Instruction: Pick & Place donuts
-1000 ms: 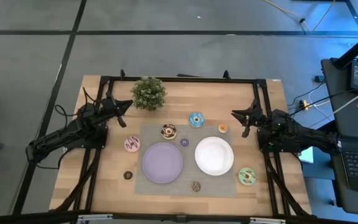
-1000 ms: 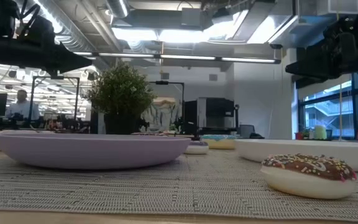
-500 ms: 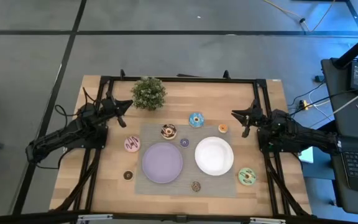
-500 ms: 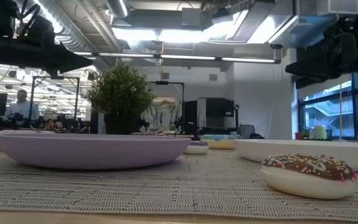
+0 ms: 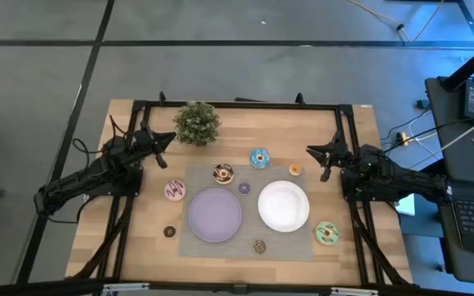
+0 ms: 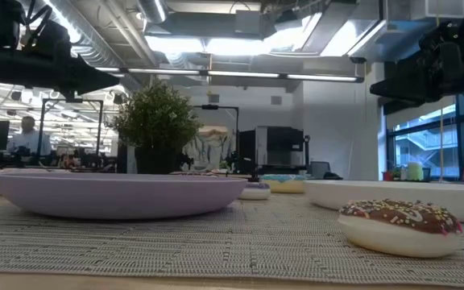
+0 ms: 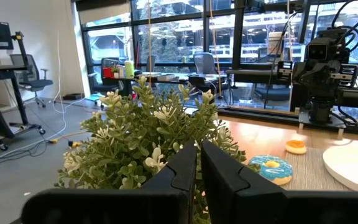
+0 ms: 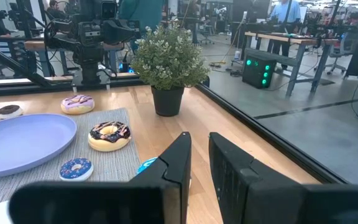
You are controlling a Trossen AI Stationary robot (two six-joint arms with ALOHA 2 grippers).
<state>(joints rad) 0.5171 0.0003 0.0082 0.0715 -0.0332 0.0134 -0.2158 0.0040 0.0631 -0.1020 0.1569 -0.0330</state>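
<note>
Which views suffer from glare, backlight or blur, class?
Low view: ceiling lights glare, and the near donut looks soft. Left wrist view: bright windows backlight the plant. High view: even light, with a blue cast at the right edge.

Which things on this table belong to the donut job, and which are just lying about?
Job:
pink-iced donut
chocolate-and-white donut
blue-iced donut
small orange donut
small purple donut
green-iced donut
small dark brown donut
sprinkled brown donut

Lying about:
green potted plant
round lilac plate
round white plate
grey woven mat
</note>
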